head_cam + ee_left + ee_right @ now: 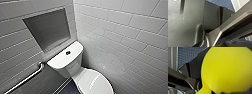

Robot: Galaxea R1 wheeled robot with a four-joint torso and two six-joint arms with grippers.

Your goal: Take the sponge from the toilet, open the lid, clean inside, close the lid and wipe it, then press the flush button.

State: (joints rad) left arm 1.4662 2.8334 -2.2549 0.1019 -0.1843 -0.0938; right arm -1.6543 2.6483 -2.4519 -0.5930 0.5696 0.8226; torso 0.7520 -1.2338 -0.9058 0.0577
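The sponge (226, 68) sits closest of all, a bright yellow-green mass pressed up to the right wrist camera and covering the centre and right of that frame. It hangs clear above the floor, grasped by the right gripper (226, 92), of which only dark edges peek in along the bottom of the frame. Behind the sponge, in the upper left of the frame, lies the blue floor (186, 55) with its fine grid of small tiles.

In the left wrist view dark robot parts crowd the frame, and a wedge of the same blue floor shows at the top right. Whether the left gripper (204, 43) is clenched or released I cannot tell.

In the head view the toilet (72, 68) stands at the bottom centre. Its lid (96, 83) is down, a glossy white oval at the lower right of centre, and nothing rests on it. Just beyond it the flat tank top carries a round dark flush button (68, 52) near its middle. A strip of dark floor shows at the bottom edge, left of the bowl.

A metal grab bar (27, 78) runs at a slant along the wall in the lower left. Above the tank, in the upper left, a grey rectangular niche (47, 28) is recessed into the wall. White tiled walls (120, 37) meet in a corner behind the tank.
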